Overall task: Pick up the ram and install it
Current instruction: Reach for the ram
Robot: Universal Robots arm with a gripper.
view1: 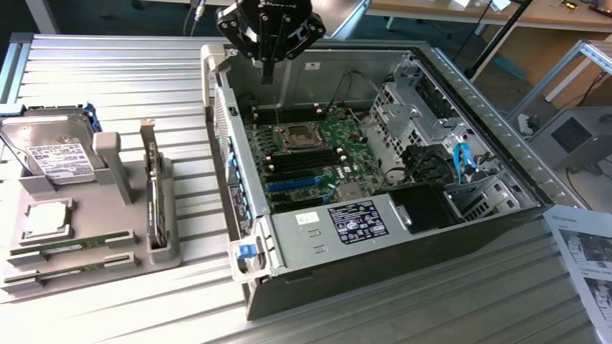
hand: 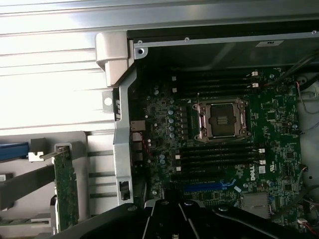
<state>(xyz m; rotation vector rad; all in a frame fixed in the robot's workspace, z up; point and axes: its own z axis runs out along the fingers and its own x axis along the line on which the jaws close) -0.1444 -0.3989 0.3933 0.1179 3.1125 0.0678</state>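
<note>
Two ram sticks (view1: 69, 246) lie flat in the slots of a grey holder (view1: 57, 287) at the exterior view's left, thin green boards with dark chips. My gripper (view1: 268, 76) hangs far from them, above the back corner of the open computer case (view1: 316, 251), with its fingers shut and nothing between them. Beneath it lies the green motherboard (hand: 279, 149), with the empty processor socket (hand: 222, 119) and black memory slots (hand: 219, 155) beside it. The shut gripper (hand: 167, 211) is a dark shape over the board's edge in the wrist view.
On the holder also sit a hard drive (view1: 56, 154), a square silver processor (view1: 46, 218) and an upright expansion card (view1: 153, 193). Drive cages and cables (view1: 431, 143) crowd the case's far side. A paper sheet (view1: 585, 251) lies at the exterior view's right.
</note>
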